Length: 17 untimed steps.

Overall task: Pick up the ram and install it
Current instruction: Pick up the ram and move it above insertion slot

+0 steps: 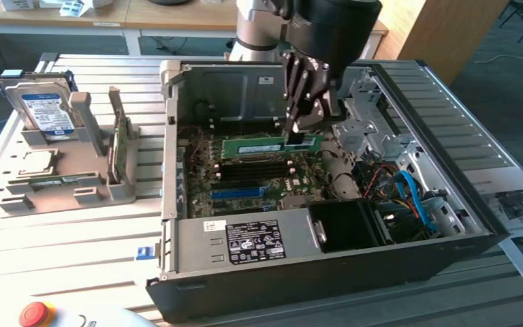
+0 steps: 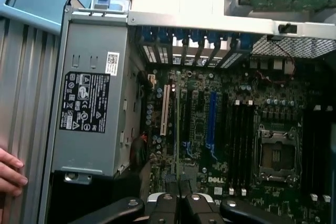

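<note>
One green ram stick is pinched on edge in the closed claw, high over the expansion slots inside the computer case, and I'd judge it must be held upright and parallel to a memory slot to seat cleanly.

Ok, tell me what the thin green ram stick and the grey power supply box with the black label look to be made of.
The thin green ram stick looks like fibreglass-type circuit board with a matte green coating: a flat, rigid strip bearing a pale label. The grey power supply box appears to be sheet metal with a dull bare finish: folded edges and stamped slots show.
</note>
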### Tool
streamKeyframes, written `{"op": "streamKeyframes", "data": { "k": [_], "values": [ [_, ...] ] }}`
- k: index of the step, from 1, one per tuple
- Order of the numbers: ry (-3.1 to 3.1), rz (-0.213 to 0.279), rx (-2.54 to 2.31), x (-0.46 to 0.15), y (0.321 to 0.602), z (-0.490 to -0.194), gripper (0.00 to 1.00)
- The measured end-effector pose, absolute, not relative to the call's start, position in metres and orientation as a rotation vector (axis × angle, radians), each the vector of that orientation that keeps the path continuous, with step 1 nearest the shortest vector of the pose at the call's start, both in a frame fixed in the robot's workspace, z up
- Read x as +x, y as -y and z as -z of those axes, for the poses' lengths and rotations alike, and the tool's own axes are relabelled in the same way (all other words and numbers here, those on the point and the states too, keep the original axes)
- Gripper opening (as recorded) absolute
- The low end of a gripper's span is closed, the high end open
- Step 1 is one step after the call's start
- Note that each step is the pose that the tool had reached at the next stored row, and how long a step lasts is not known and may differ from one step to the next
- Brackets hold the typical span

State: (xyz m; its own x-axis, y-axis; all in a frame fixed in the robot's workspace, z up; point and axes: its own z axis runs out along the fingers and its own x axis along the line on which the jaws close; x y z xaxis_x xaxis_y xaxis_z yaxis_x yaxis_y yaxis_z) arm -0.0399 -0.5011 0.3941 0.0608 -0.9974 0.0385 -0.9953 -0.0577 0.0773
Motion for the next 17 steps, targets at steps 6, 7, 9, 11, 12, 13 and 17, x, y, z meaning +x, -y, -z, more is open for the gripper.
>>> {"op": "streamKeyframes", "data": {
  "k": [6, 7, 9, 11, 12, 13, 17],
  "values": [
    [2.098, 0.039, 2.226, -0.038, 0.501, -0.394, 0.12],
    [2.098, 0.039, 2.226, -0.038, 0.5, -0.394, 0.12],
    [2.098, 0.039, 2.226, -0.038, 0.497, -0.394, 0.12],
    [2.098, 0.039, 2.226, -0.037, 0.491, -0.393, 0.12],
    [2.098, 0.039, 2.226, -0.037, 0.488, -0.392, 0.12],
    [2.097, 0.038, 2.226, -0.036, 0.484, -0.392, 0.12],
    [2.097, 0.038, 2.226, -0.035, 0.465, -0.389, 0.12]
  ]
}}
